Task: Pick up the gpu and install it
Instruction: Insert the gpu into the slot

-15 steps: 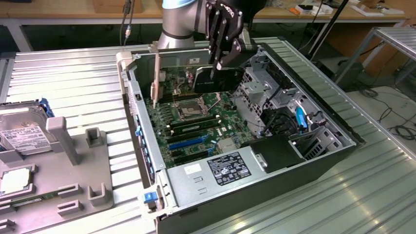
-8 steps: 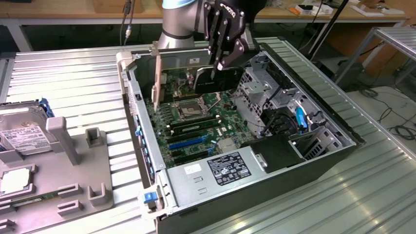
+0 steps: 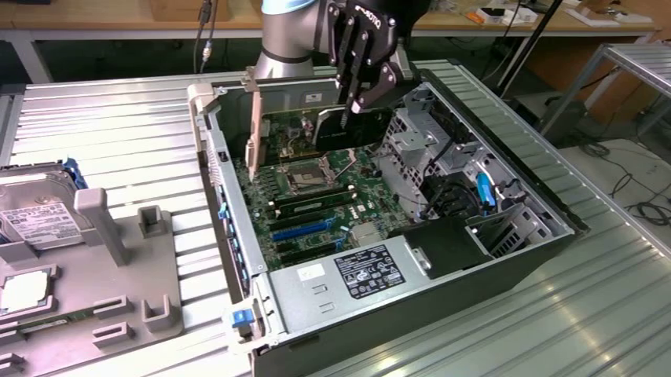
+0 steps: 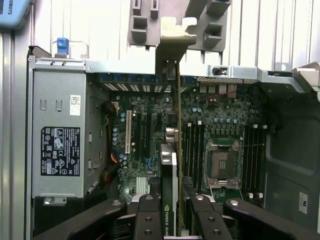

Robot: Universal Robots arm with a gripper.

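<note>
We look at an open computer case (image 3: 524,267) lying beneath the pincer, motherboard (image 3: 362,196) facing up. The pincer (image 3: 359,100) pinches the gpu (image 3: 341,129) by its upper edge; the card hangs upright below it, above the board. In our judgement, seating it well means lining its lower edge over the expansion slots (image 3: 302,230), keeping its bracket (image 3: 254,129) by the case wall.

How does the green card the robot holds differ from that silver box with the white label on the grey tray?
The gpu is a green board with a black block; the hard drive is silver with a white label. The gpu stands on edge, clamped in the gripper over the open computer case; the hard drive lies label-up on the grey tray outside it. Both are computer parts.
</note>
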